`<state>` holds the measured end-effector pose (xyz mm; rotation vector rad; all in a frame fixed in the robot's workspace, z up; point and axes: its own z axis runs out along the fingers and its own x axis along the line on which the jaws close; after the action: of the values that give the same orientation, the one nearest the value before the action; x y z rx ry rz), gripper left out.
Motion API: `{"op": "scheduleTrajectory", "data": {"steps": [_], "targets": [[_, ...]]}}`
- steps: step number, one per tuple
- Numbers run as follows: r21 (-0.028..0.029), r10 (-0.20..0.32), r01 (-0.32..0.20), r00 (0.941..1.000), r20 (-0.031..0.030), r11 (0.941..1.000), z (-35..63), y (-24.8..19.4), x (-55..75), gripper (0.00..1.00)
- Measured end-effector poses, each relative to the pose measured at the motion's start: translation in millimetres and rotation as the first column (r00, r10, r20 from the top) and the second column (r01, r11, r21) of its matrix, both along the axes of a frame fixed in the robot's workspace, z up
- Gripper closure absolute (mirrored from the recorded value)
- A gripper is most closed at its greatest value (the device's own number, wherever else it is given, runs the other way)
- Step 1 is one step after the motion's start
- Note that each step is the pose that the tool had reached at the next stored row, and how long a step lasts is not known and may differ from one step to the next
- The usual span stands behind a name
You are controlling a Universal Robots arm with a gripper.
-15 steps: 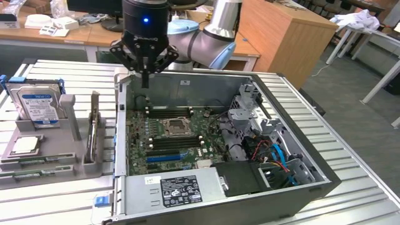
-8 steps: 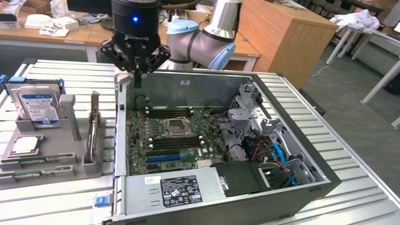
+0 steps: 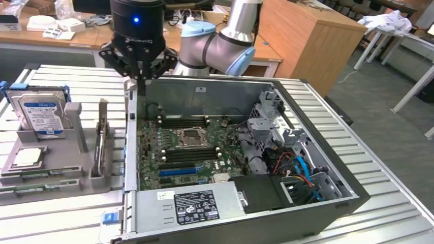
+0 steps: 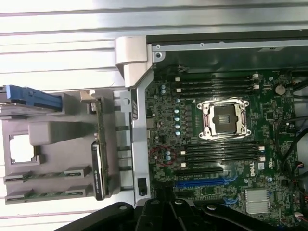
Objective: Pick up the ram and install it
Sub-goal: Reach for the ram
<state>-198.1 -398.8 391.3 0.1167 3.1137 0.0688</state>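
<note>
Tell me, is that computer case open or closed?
Open. The computer case has no side cover on top, so the green motherboard and its empty processor socket are in plain sight.

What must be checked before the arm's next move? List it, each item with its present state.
1. Ram sticks lying in the grey tray: ok.
2. Gripper above the ram sticks: not ok; it hangs over the edge of the case.
3. Case open, motherboard exposed: ok.
4. Memory slots empty: ok.
5. Slot latches open: cannot tell.
</note>
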Motion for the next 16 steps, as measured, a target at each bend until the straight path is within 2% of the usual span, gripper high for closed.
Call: {"op": "scheduleTrajectory", "data": {"steps": [16], "targets": [[-0.0008, 0.0, 0.0, 1.0, 0.0001, 1.0, -1.3, 0.0, -33.5, 0.89]]}}
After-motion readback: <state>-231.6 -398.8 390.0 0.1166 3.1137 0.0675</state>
